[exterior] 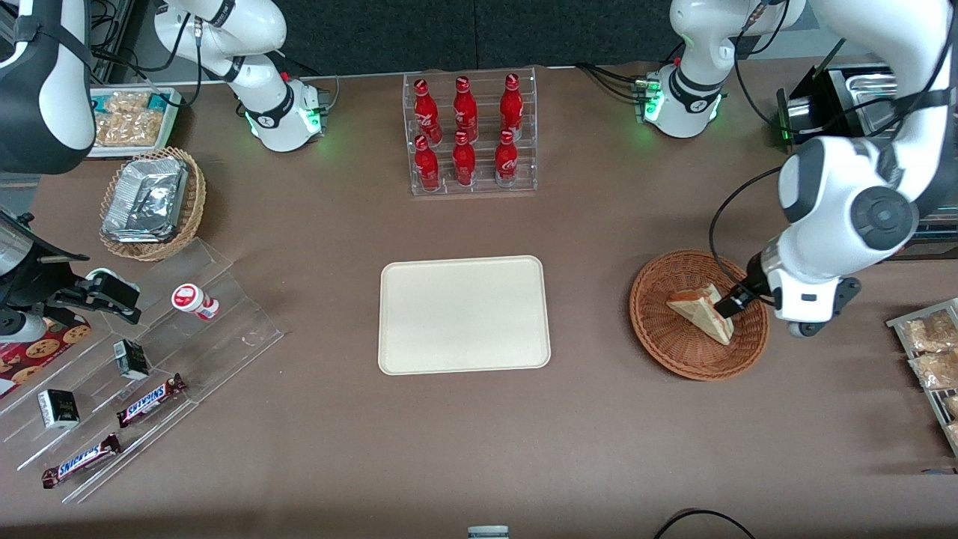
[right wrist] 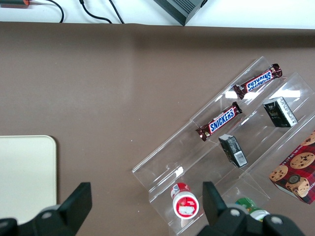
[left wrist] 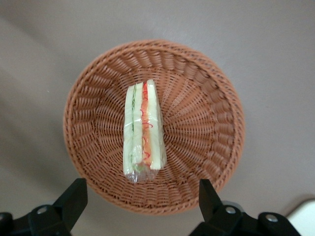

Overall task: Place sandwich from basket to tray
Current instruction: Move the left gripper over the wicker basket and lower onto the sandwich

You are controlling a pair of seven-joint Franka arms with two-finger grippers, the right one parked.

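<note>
The sandwich (exterior: 702, 313), a wrapped wedge of pale bread with red and green filling, lies in the reddish-brown wicker basket (exterior: 658, 329) toward the working arm's end of the table. In the left wrist view the sandwich (left wrist: 143, 131) lies in the middle of the basket (left wrist: 206, 123), cut edge up. My left gripper (exterior: 737, 299) hovers above the basket, over the rim on the side away from the tray; it is open and empty (left wrist: 140, 187), its fingers wide apart and clear of the sandwich. The cream tray (exterior: 464, 314) lies empty at the table's middle.
A clear rack of red bottles (exterior: 470, 135) stands farther from the camera than the tray. Snack packs (exterior: 928, 352) lie at the working arm's end. A clear stepped stand with Snickers bars (exterior: 150, 397) and a tan basket of foil containers (exterior: 150, 198) are at the parked arm's end.
</note>
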